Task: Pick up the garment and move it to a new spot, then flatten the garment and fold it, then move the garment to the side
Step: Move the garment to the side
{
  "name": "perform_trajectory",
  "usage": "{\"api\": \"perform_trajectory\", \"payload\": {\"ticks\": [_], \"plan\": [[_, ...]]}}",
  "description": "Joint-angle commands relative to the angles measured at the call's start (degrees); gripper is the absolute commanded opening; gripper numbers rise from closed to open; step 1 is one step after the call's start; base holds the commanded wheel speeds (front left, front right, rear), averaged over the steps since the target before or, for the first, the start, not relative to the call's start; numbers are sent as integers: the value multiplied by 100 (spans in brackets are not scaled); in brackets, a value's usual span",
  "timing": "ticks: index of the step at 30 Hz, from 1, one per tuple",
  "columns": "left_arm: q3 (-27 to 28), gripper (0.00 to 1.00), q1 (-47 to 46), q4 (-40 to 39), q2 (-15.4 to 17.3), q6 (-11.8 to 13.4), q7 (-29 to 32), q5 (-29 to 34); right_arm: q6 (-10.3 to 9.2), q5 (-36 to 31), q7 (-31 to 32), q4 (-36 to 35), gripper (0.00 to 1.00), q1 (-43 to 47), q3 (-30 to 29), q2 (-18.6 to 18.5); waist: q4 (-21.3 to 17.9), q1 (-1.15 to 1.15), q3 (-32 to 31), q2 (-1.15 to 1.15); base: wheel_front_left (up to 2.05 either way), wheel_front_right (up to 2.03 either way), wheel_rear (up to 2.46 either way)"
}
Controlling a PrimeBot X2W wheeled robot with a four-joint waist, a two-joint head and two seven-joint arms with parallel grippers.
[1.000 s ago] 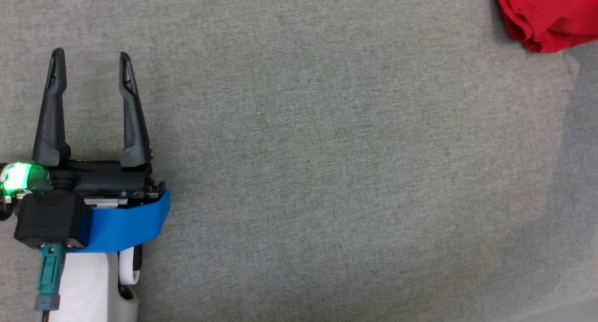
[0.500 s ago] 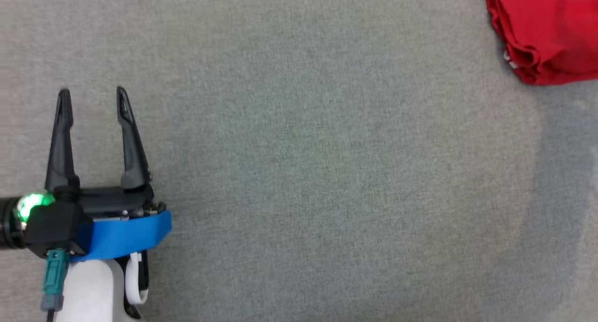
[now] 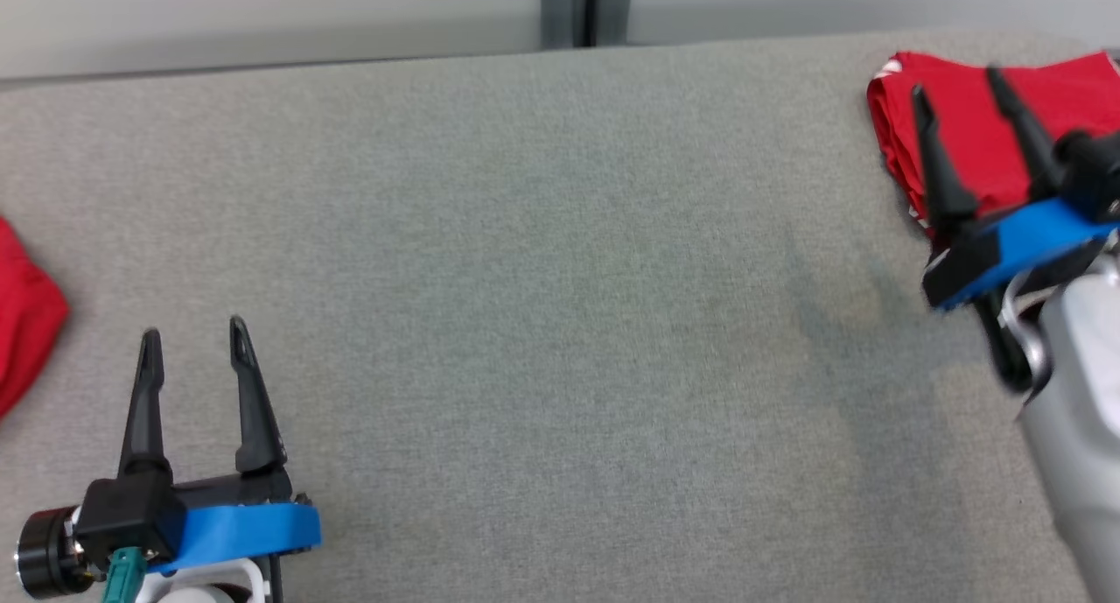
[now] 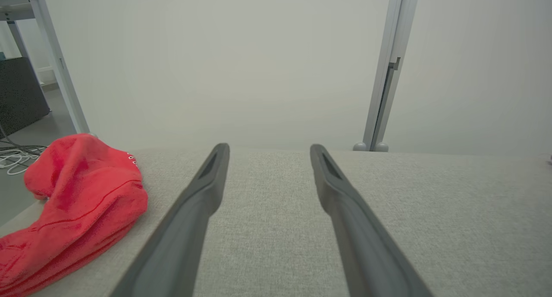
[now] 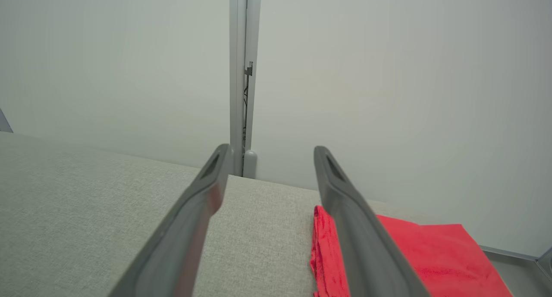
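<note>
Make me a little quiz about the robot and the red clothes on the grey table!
1. True or false: the right gripper is shut on the folded red garment.
2. What lies at the left edge of the table? A: a blue towel. B: a crumpled red garment. C: a cup.
3. Fill in the gap: the jaws of the left gripper stand ____.

Key: 1 false; 2 B; 3 open.
</note>
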Motion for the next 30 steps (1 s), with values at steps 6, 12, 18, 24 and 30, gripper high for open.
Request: {"api": "perform_trajectory", "payload": {"ticks": [6,12,18,24,30], "plan": [[88,100,318,298,-56,-103,-16,-37,1,-202,-23,-702,100,1454,-351,559,137,1,-497,2,0,0,0],[135,100,464,486,-78,-182,-17,10,1,-385,-24,-1243,100,2536,-637,925,195,1,-734,2,0,0,0],[131,100,565,692,-82,-240,-16,78,1,-552,-24,-1594,100,3216,-886,1165,235,1,-920,2,0,0,0],[167,100,606,903,-32,-333,-16,141,1,-776,-24,-1945,100,3867,-1183,1452,303,1,-1143,2,0,0,0],[164,100,724,996,-22,-341,-16,197,1,-948,21,-2143,100,4242,-1320,1612,373,1,-1371,2,0,0,0]]}}
